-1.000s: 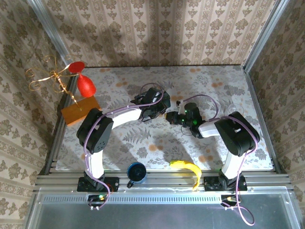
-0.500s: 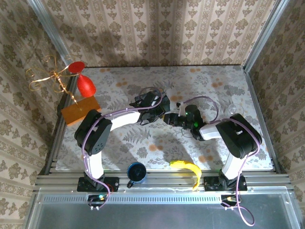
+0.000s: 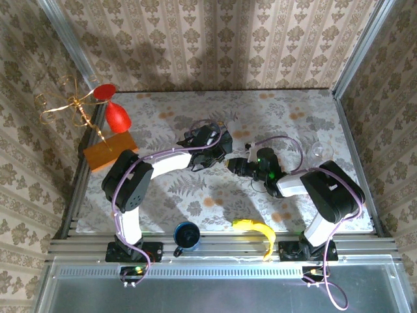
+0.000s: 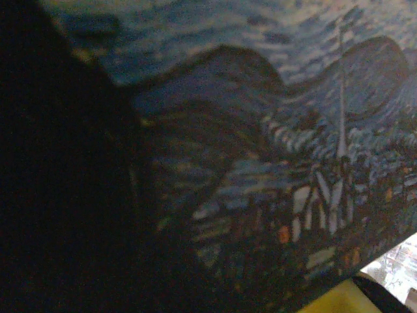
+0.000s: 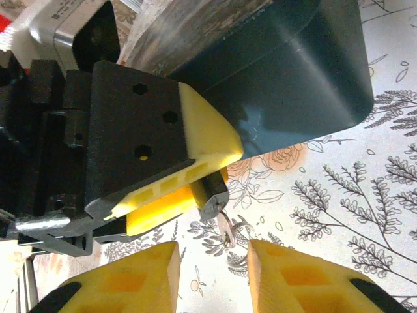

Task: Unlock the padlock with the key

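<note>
Near the middle of the floral surface [image 3: 293, 111] the two arms had come nose to nose. Over the last second the right arm had shifted only a little, and the right hand [image 5: 212, 257], already close to its partner a moment earlier, still sat just beside the left hand [image 5: 210, 182], which had barely stirred.

The right wrist view showed why. The left hand's yellow fingers [image 5: 199, 134] were drawn nearly together, pinching a small dark piece [image 5: 210, 191] at the lower edge of the blue tin [image 5: 300, 72], whose painted night sky loomed close in the left wrist view. Whether that piece was a hasp or part of the lock I could not tell. From it dangled a tiny silvery thing, which I took for the padlock [image 5: 225, 229], in the lower middle of that frame.

The right hand stood open just below it in the frame, its own yellow fingers [image 5: 130, 283] spread to either side with nothing between them. I could not pick out a key, in that hand or lying about.

So, as I judged it, the approach was done and the real work was not: the lock was held out, the free hand lined up on it, yet nothing had been turned. With a target so small, a slight misalignment on closing could knock it aside.
</note>
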You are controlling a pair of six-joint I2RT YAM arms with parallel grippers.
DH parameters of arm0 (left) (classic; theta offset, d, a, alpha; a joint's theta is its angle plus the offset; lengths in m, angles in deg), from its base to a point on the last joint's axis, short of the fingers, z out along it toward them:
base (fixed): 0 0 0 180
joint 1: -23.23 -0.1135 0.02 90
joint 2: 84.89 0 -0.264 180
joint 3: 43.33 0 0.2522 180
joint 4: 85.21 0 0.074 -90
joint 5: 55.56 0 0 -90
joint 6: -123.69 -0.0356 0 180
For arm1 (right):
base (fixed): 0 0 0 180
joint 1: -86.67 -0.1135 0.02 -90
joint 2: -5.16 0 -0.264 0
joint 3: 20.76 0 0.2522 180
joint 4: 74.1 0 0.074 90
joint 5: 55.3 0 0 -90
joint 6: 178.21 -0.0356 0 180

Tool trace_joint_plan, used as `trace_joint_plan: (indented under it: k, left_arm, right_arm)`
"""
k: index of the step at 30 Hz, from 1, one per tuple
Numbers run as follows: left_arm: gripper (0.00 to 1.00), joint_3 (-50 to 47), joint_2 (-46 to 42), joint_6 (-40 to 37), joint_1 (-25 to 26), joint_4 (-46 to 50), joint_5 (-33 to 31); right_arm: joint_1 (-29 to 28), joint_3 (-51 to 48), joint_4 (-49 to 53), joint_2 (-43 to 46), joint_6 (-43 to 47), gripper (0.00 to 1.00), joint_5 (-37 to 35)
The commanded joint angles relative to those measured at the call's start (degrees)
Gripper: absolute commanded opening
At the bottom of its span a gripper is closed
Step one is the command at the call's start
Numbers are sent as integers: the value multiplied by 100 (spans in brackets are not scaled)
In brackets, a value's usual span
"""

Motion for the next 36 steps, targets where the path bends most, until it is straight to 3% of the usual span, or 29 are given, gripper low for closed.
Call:
trace_joint_plan:
  k: [1, 19, 27, 31, 36]
  left_arm:
    - [0, -70, -183, 186, -29, -166, 115]
    - [0, -27, -225, 196, -34, -166, 278]
    - [0, -55, -269, 182, -38, -217, 304]
    - [0, -74, -254, 182, -37, -254, 355]
    - [0, -69, -227, 147, -4, -263, 432]
  right_arm:
    - [-90, 103, -256, -173, -75, 31, 53]
    - [-160, 208, -454, -504, -178, 22, -73]
    - [-156, 147, -626, -557, -295, 6, -108]
    - [-154, 164, -979, -779, -618, 0, -135]
    - [-145, 251, -1800, -1215, -1200, 0, -31]
